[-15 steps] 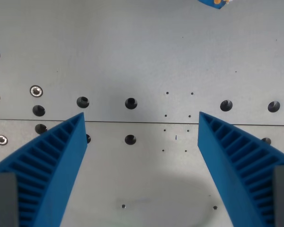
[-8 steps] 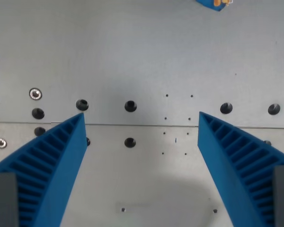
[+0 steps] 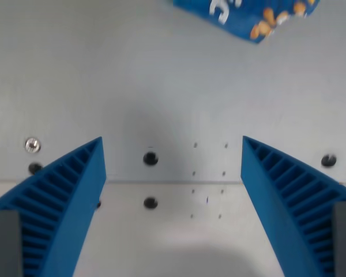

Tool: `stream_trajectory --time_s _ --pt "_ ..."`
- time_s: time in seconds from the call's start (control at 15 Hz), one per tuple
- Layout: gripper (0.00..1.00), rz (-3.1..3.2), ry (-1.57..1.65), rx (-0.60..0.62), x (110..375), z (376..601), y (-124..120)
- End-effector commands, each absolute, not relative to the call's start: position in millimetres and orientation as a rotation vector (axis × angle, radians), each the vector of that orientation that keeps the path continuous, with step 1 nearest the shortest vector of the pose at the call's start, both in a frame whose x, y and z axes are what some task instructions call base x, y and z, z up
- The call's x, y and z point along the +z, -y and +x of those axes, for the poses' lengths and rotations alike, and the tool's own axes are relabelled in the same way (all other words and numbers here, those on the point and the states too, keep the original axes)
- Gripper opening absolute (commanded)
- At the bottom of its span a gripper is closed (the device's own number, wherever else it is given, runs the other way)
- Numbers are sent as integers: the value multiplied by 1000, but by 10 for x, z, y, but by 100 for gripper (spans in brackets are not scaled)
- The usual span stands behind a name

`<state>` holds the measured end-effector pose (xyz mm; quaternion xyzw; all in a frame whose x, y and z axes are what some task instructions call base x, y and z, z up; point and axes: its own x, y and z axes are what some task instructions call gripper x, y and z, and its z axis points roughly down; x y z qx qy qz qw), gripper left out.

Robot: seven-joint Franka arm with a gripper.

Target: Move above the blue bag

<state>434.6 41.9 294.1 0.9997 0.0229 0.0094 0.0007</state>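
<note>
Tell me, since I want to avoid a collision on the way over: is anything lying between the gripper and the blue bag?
Nothing visible is in the way. The open gripper hangs over bare metal table, with only bolt holes and small screws between it and the blue bag at the wrist view's top edge.

Blue bag [image 3: 242,17] beyond spread gripper [image 3: 172,141]

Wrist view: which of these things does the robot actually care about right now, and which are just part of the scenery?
Belongs to the job:
- blue bag, partly cut off at the top edge
- gripper, its blue fingers spread wide with nothing between them

Just there:
- grey metal table
- bolt holes and a silver screw in the table
</note>
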Motion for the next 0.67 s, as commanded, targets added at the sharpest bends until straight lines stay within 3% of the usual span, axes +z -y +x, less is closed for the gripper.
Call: stream_trajectory --time_s 0.07,0.67 --pt "100 3124 -86 -35 2898 4557 -342" --pt "100 3118 -68 16 2590 5014 -144"
